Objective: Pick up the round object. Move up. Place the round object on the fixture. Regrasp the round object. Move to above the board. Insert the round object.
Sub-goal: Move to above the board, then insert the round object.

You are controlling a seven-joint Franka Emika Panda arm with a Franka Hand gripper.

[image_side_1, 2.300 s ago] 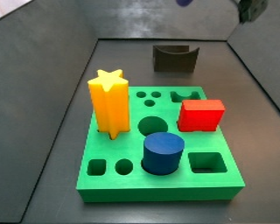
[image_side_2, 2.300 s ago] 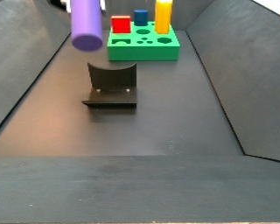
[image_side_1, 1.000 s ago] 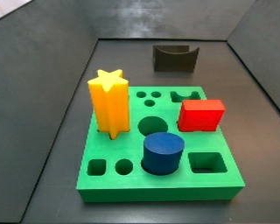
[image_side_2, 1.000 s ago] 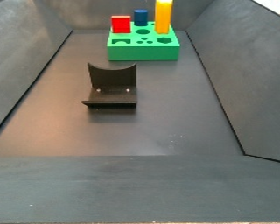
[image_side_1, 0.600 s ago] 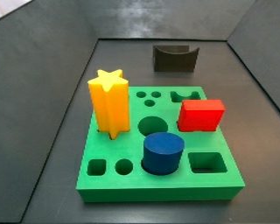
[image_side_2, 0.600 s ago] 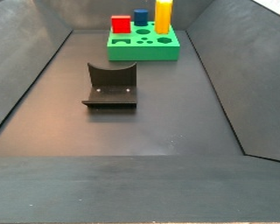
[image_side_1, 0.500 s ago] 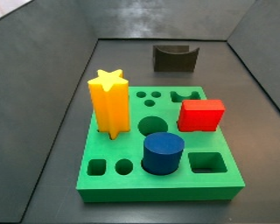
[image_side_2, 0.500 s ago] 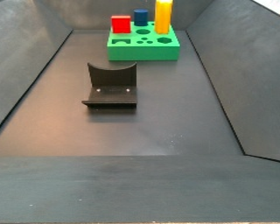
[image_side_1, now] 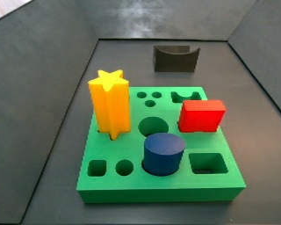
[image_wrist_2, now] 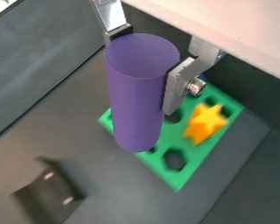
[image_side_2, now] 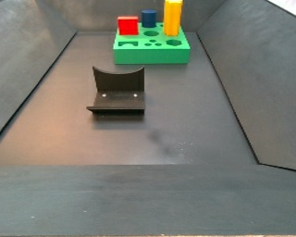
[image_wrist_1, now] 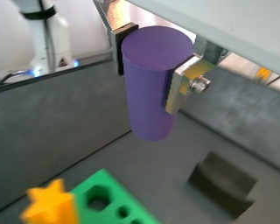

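Dark floor lies far below the fingers (image_wrist_1: 152,70), clamped on the upright round object (image_wrist_1: 150,80)

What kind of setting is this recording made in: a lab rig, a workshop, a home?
Most likely a lab test rig: a dark walled bin holding a green shape-sorting board with a yellow star block, plus a notched fixture on the floor. In both wrist views the hand, high above, grips a purple cylinder.

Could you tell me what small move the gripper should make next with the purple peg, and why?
Probably move toward the green board. The gripper, out of both side views, holds the round object high above the floor, and the fixture's notch looks bare in a side view, so putting it in the board's empty round hole seems due.
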